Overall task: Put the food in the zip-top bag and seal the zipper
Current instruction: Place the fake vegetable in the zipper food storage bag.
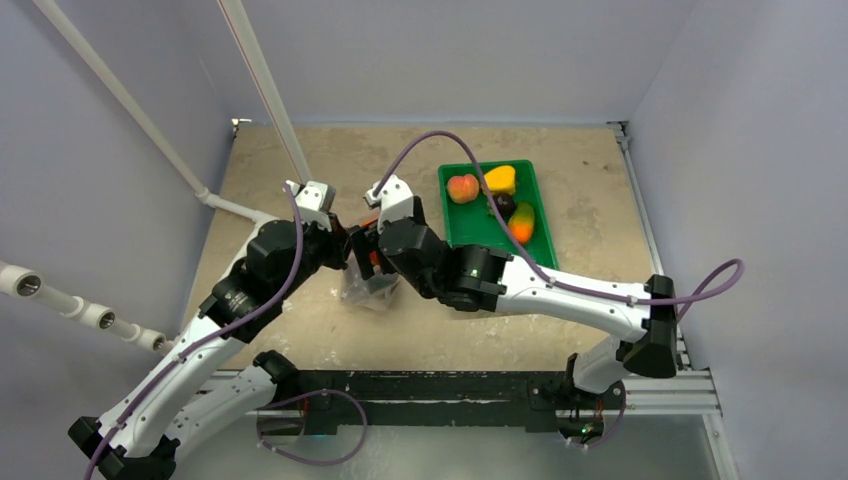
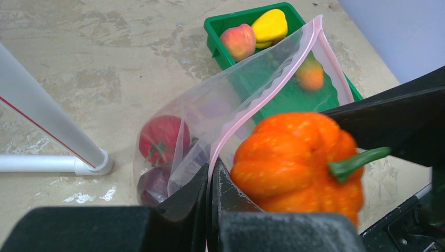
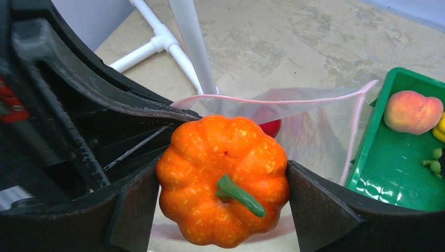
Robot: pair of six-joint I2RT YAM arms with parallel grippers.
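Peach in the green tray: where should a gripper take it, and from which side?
Likely across the round middle of the peach, straight down from above: it lies in a corner of the green tray, whose walls block low side approaches, with the yellow toy alongside.

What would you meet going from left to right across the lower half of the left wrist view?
white pipe → red tomato → orange pumpkin
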